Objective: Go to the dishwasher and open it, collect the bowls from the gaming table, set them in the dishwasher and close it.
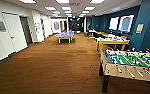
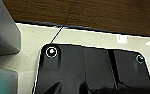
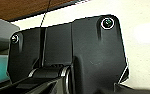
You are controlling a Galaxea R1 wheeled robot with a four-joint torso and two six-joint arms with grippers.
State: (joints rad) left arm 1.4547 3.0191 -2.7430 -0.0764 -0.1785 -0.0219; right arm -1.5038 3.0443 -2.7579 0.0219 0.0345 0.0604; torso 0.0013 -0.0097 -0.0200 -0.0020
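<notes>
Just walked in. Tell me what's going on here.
Nothing is being handled right now. The robot is on the brown carpet of a games room, with the football table close on its right. Further off stand a blue ping-pong table and another games table. I cannot make out any bowls.

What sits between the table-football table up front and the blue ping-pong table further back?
In the head view, a yellow-legged game table stands between the table-football table and the ping-pong table; otherwise brown carpet.
</notes>
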